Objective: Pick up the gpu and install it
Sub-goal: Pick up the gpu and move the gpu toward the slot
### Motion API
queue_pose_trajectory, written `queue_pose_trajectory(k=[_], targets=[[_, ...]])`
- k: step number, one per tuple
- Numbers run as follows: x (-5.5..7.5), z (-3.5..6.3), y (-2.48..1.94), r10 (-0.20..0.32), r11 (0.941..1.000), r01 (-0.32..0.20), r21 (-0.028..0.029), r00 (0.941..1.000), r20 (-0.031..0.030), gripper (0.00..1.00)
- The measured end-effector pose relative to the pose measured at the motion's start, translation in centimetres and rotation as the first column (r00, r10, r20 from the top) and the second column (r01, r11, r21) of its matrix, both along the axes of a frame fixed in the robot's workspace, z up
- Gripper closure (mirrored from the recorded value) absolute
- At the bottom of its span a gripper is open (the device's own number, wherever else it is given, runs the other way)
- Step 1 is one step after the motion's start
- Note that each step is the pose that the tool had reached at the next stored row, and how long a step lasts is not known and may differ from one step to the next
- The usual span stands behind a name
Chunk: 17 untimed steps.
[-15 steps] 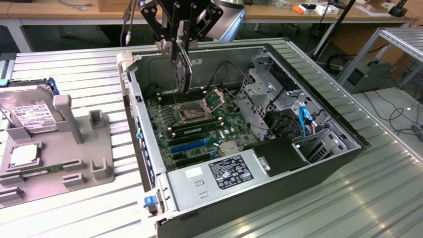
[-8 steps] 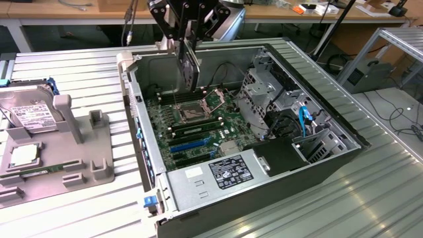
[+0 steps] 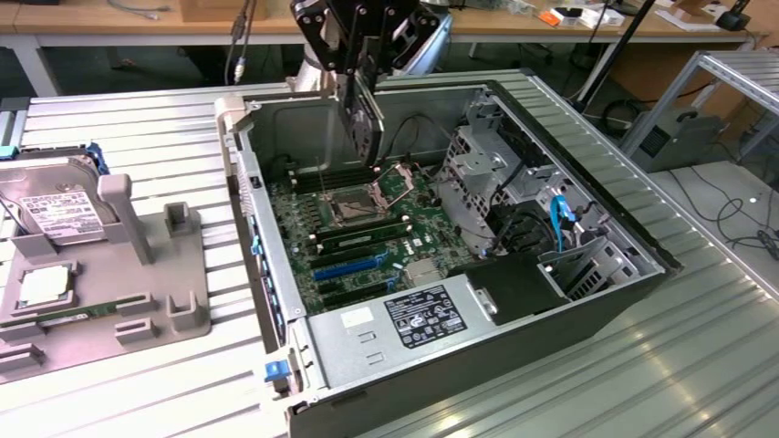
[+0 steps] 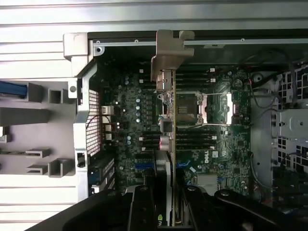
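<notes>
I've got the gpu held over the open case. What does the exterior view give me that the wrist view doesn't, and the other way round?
Exterior view: the hard drive in the grey fixture beside the case, the power supply and the blue cable.
Wrist view: a look straight down the gpu along its edge to its pale bracket, above the motherboard.
Both: the gripper shut on the gpu, the CPU socket and the blue slots.
</notes>
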<state>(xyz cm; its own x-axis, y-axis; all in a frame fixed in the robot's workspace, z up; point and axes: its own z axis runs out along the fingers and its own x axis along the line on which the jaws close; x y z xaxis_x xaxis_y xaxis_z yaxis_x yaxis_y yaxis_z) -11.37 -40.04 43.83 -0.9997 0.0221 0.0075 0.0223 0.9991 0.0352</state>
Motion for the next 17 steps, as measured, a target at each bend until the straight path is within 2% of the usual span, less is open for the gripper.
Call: queue_pose_trajectory(k=[12,17], targets=[[2.7,0.0,0.0,0.0,1.0,0.0,-0.0004,1.0,0.0001,0.73],[3.6,-0.21,-0.04,0.0,1.0,0.0,-0.006,1.0,0.0,0.73]])
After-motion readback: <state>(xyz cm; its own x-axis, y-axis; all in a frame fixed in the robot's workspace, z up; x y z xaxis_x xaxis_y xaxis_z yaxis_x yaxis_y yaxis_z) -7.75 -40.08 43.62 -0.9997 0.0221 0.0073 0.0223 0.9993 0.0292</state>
